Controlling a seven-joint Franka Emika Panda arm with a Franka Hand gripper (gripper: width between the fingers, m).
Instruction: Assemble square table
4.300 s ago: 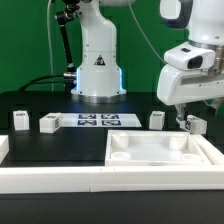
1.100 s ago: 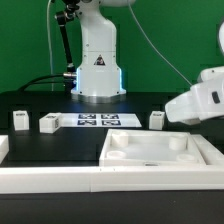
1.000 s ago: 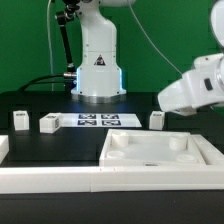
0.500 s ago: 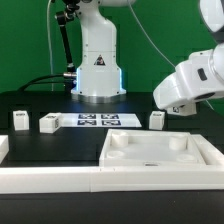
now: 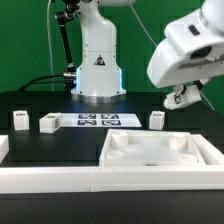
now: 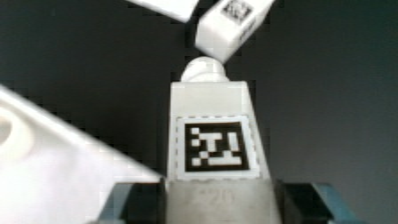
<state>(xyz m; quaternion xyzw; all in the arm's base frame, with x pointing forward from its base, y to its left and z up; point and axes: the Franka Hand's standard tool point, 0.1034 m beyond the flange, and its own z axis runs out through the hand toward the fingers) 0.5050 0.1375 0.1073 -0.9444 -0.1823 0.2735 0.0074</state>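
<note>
The square table's white top [image 5: 150, 152] lies on the black surface at the exterior view's right, its rim and corner sockets facing up. My gripper [image 5: 185, 97] hangs above its far right corner, shut on a white tagged leg [image 5: 187, 96]. In the wrist view that leg [image 6: 217, 130] stands between my fingers [image 6: 139, 203], tag towards the camera, and my gripper [image 6: 217, 202] clamps its near end. Beyond its tip lies another leg [image 6: 231, 25]; a corner of the marker board [image 6: 36, 140] shows beside it. Three more legs [image 5: 18, 120] [image 5: 50, 123] [image 5: 157, 119] stand on the surface.
The marker board [image 5: 100, 120] lies flat in front of the robot's white base [image 5: 98, 70]. A long white rail [image 5: 50, 180] borders the front edge. Cables run behind the base at the exterior view's left.
My arm has risen and swung towards the exterior view's left, carrying the leg up off the surface. The leg that stood at the far right is no longer on the table.
</note>
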